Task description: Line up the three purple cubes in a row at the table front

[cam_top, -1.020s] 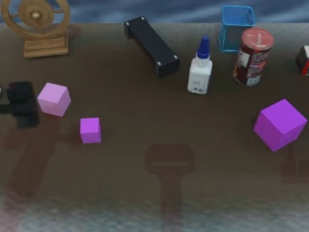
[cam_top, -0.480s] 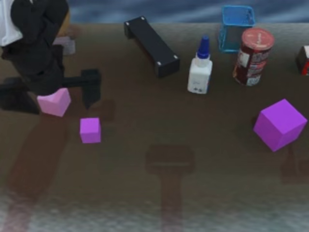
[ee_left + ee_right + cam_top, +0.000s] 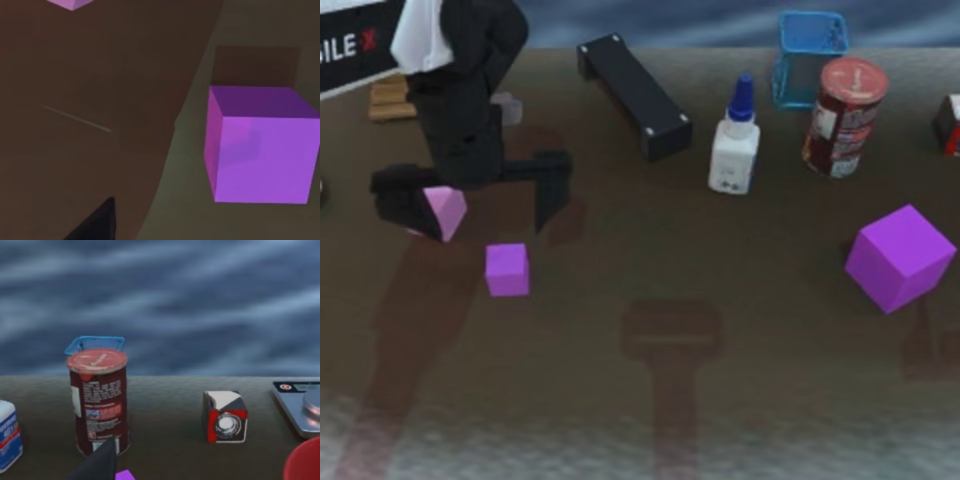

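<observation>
Wide-spread, empty, my left fingers (image 3: 470, 205) were above and behind the small purple cube (image 3: 445, 212); centring over it before closing seemed wise.

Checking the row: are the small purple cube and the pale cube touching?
Apart. The top view shows bare table between the small purple cube and the pale cube.

The left arm (image 3: 460, 90) is showing blocky matte-black links below a white segment, with white lettering on a black panel. Its end effector (image 3: 475, 195) is wearing two flat black fingers.
</observation>
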